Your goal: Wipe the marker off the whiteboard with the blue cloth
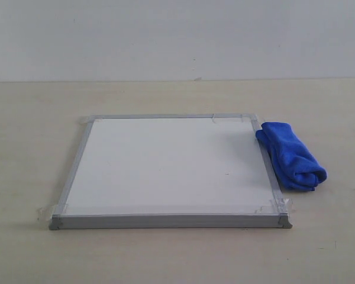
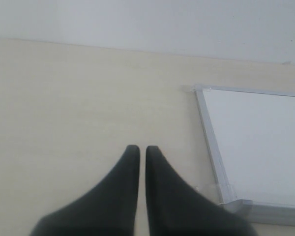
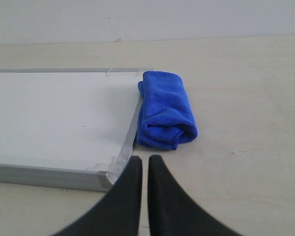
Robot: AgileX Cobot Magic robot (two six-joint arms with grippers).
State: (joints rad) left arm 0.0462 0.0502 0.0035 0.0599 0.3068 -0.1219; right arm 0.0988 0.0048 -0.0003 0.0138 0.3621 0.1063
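Observation:
The whiteboard point(image 1: 165, 165) lies flat on the table, grey-framed, with clear tape at its corners. Its white face shows no red marker line in any view. The blue cloth point(image 1: 291, 155) lies folded in a thick bundle on the table, against the board's right frame. No arm shows in the exterior view. My left gripper point(image 2: 138, 148) is shut with nothing in it, over bare table beside the board's point(image 2: 255, 142) left frame. Near the board's point(image 3: 54, 118) front right corner my right gripper point(image 3: 145, 158) is shut and empty too, a short way from the cloth point(image 3: 166, 109).
The pale wooden table point(image 1: 35, 118) runs back to a plain light wall point(image 1: 177, 35). Bare table surrounds the board on the left, front and far right.

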